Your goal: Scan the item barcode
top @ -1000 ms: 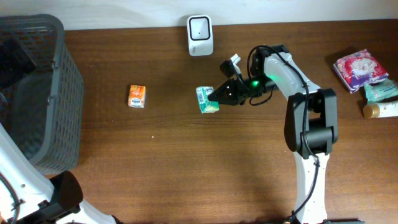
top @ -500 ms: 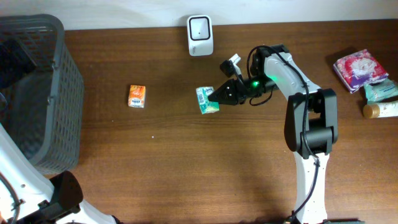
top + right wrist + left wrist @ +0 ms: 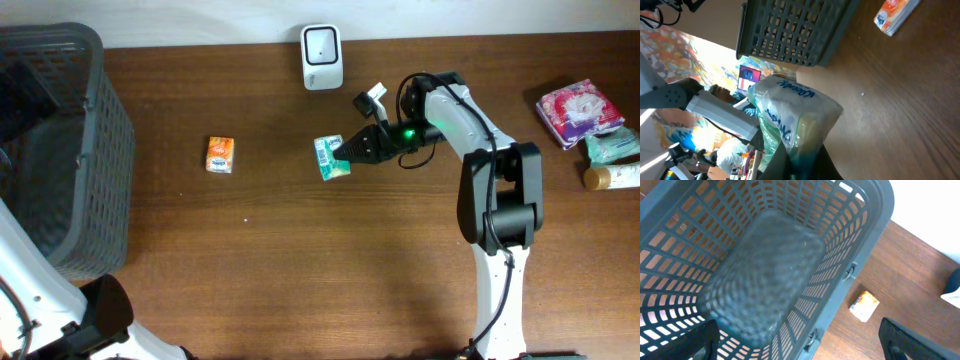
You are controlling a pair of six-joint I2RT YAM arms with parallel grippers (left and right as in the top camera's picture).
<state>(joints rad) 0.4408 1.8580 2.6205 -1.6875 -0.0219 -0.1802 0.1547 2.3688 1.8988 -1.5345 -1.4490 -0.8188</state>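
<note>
The right gripper is pinched tight on a small tissue packet. The packet is a soft, pillow-shaped pack in glossy, crinkled plastic film, white and green with blue lettering. In the right wrist view the packet bulges above the dark fingers, which press into its lower end and pucker the film. Seen from overhead, the packet sits near the middle of the table, below and slightly right of the scanner, with bare wood between them. Whether the packet touches the wood cannot be told.

The scanner is a white, rounded-rectangle block of smooth plastic with a dark window in its face, standing at the table's far edge. The table is dark brown wood with a fine, straight grain and a dull sheen.

The left gripper has its jaws spread wide, with only the two dark tips showing at the bottom corners of its own view. It hangs over a grey plastic basket. The basket is a deep, round-cornered tub with lattice walls of slotted openings and a mesh floor, standing at the table's left end.

A small orange packet, flat and rectangular, lies alone on the wood between the basket and the held packet. At the far right edge lie a pink floral pack, a pale green pack and a bottle on its side, close together.
</note>
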